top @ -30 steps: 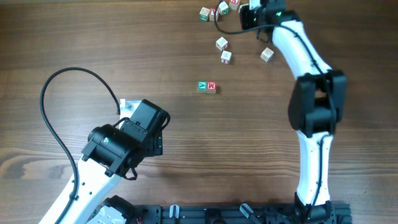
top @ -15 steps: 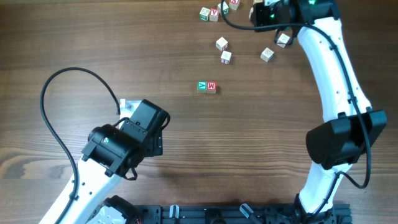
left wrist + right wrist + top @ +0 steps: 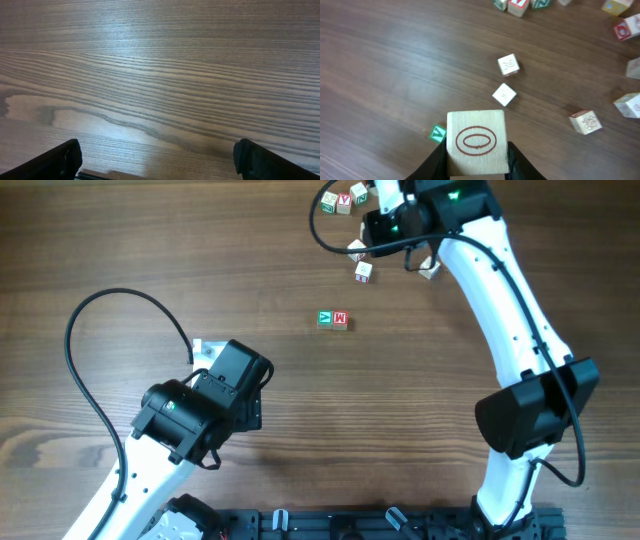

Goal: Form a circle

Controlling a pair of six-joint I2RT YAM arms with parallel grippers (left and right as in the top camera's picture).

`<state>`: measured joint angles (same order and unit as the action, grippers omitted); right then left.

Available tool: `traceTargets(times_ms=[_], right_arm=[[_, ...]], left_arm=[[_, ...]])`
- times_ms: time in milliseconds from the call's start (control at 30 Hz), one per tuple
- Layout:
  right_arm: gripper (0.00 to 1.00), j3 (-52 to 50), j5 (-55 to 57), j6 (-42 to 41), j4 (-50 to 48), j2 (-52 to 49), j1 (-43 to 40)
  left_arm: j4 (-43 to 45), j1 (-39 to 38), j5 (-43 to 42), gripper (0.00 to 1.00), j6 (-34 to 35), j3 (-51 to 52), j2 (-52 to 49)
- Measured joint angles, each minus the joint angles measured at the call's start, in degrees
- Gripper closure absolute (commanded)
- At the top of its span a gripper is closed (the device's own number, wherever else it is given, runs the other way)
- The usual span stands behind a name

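Closer to the green and red pair (image 3: 333, 319), the oval block (image 3: 478, 141) has been carried, clamped in the right tool (image 3: 386, 226), so the circle may be grown there. The left tool (image 3: 157, 167) is held wide apart.

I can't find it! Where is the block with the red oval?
Right wrist view, bottom middle: the right gripper holds the oval block, with a green block just left of it.
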<state>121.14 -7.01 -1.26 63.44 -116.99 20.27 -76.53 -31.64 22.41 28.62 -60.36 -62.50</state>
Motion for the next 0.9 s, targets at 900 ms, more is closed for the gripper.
traceTargets(times_ms=[900], right_arm=[[0.91,0.0,0.0,-1.1,0.7,0.0,0.3]], left_arm=[[0.0,0.0,0.0,0.0,0.0,0.0,0.0]])
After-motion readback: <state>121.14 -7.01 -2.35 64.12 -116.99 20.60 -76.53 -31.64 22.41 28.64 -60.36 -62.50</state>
